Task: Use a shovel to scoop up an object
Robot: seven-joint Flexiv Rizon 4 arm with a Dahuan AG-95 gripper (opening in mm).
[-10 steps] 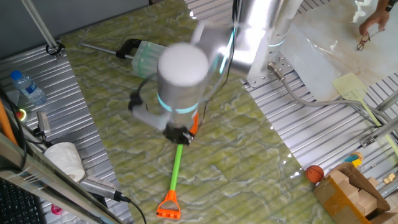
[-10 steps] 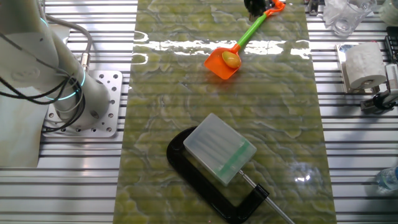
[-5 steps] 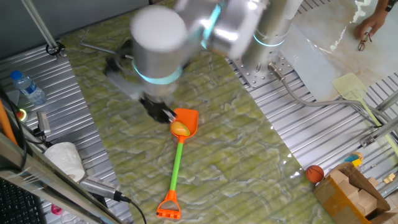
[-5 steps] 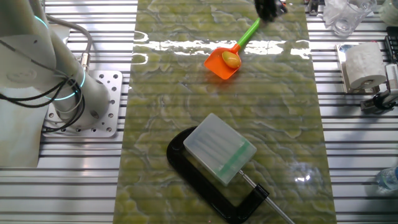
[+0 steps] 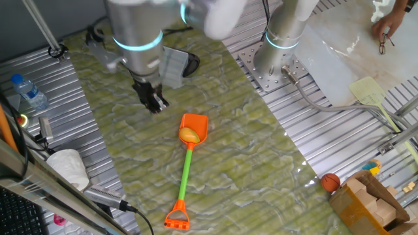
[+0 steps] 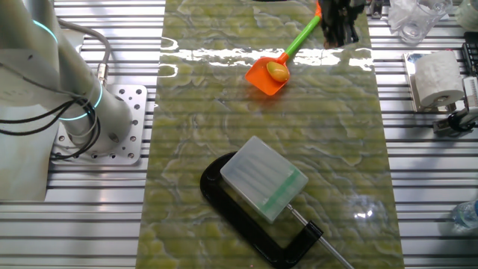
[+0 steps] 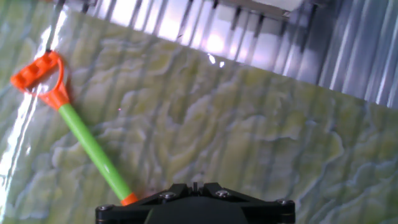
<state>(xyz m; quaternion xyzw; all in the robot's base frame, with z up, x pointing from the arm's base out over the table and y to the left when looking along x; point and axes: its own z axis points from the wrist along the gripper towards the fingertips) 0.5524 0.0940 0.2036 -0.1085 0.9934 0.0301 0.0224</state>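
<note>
Hand view only. Tool (image 7: pixel 196 208): its dark housing shows, along the bottom edge, centre; fingers in frame, closed together. Shovel (image 7: pixel 81 130) lies on the counter (image 7: pixel 249 137) to the tool's left: orange D-shaped end at upper left, bright green shaft slanting down-right toward the housing, a sliver of orange where the shaft meets the housing's edge. Blade hidden behind the housing. Counter surface green, marbled, glossy, with bright glare patches. Ribbed metal panels (image 7: pixel 348 56) border it beyond the tool, across the top and upper right.
</note>
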